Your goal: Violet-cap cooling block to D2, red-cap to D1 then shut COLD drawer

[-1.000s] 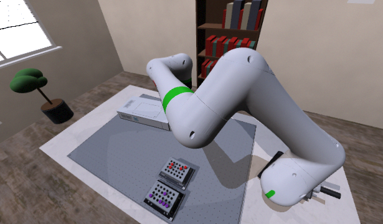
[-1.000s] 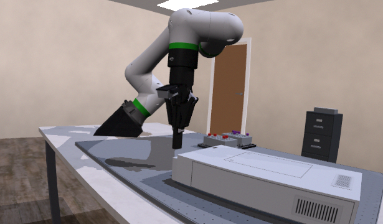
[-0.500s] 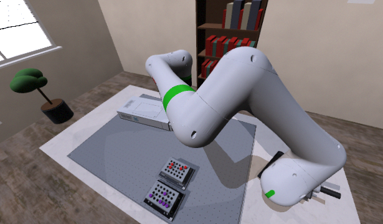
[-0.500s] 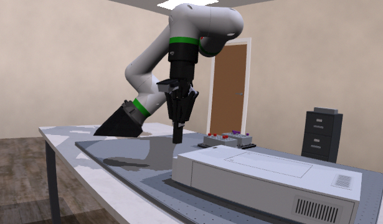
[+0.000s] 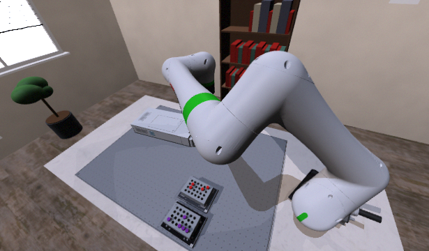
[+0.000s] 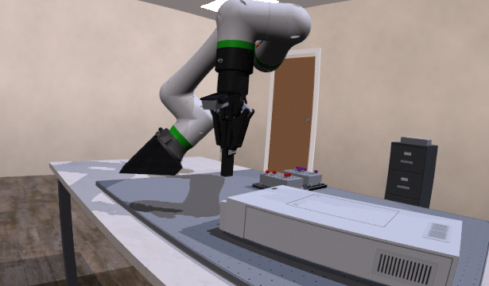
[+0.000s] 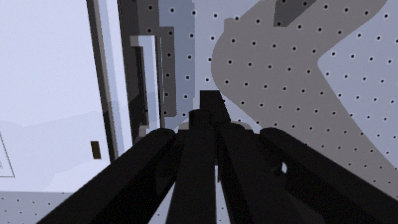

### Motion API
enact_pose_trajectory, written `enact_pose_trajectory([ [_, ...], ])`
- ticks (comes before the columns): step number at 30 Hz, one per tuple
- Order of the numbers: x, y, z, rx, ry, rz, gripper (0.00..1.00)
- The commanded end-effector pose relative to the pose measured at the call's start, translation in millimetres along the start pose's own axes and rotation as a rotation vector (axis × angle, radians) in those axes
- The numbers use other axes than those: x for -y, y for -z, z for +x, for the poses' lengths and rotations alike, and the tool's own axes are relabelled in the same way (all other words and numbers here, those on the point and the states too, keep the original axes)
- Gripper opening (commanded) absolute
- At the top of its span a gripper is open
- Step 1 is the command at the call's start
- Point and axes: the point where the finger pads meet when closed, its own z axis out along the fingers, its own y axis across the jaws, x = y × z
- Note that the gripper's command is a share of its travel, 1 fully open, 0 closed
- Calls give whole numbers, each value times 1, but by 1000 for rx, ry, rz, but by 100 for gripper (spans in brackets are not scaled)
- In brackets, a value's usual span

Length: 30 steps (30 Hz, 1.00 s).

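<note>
The cooler COLD [image 5: 162, 122] [image 6: 339, 218] [image 7: 45, 90] is a long white box. Its drawer front sits close against the housing and looks shut; its handle [image 7: 151, 65] shows in the wrist view. The small lamp [image 7: 95, 150] on its top is dark. The block with red caps [image 5: 198, 192] [image 6: 281, 181] sits on slot D1 [image 5: 189, 202]. The block with violet caps [image 5: 181, 221] [image 6: 312, 179] sits on slot D2 [image 5: 191, 242]. Both look flat, their tubes in bores. My gripper [image 6: 227, 175] [image 7: 209, 106] is shut and empty, pointing down in front of the handle, apart from it.
The grey perforated deck [image 5: 141, 174] [image 6: 149, 195] lies under the cooler and the slots. The arm hides the drawer's front in the top view. The two blocks stand side by side beyond the gripper in the exterior view.
</note>
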Motion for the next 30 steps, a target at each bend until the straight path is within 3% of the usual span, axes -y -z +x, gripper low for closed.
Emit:
enact_pose_trajectory([
  [1,0,4,0,-2,0,1,10],
  [18,0,24,0,-2,0,1,10],
  [30,0,25,0,-2,0,1,10],
])
